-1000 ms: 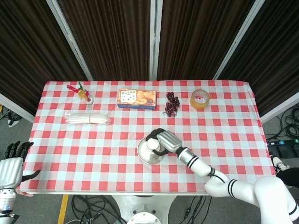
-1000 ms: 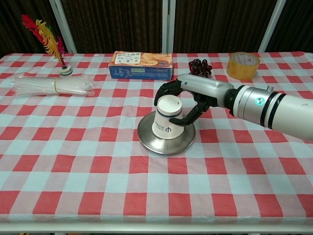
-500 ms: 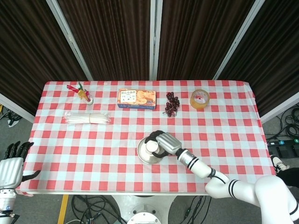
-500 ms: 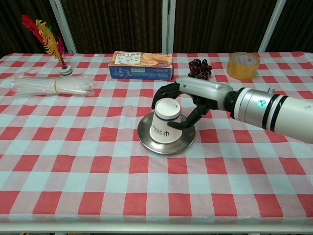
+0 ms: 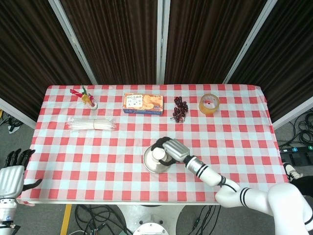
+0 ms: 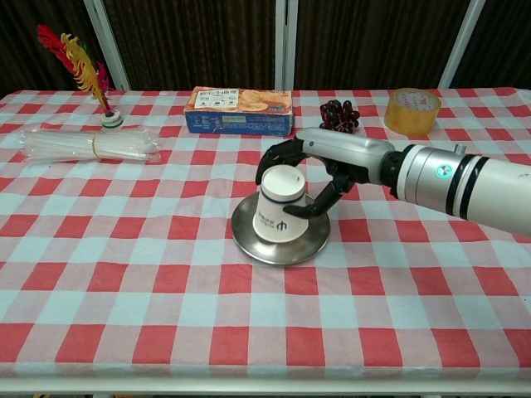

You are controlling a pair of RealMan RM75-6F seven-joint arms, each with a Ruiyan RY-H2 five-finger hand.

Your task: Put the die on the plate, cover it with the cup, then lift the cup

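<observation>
A white paper cup (image 6: 276,205) stands upside down on the round metal plate (image 6: 302,245) near the table's middle front. My right hand (image 6: 319,168) wraps around the cup, fingers over its far side and thumb curled at its right flank; from above the same hand (image 5: 171,149) covers the cup (image 5: 158,154) on the plate (image 5: 149,165). The die is hidden, no view shows it. My left hand (image 5: 11,172) hangs open off the table's left front corner, holding nothing.
Along the back stand a biscuit box (image 6: 239,110), dark grapes (image 6: 338,115), a yellow tape roll (image 6: 412,110) and a feather shuttlecock (image 6: 85,70). A bag of white sticks (image 6: 87,145) lies at the left. The checked cloth reaches the front edge.
The cup, the plate and my right hand on it have shifted slightly left and toward the front. The left hand has stayed still.
</observation>
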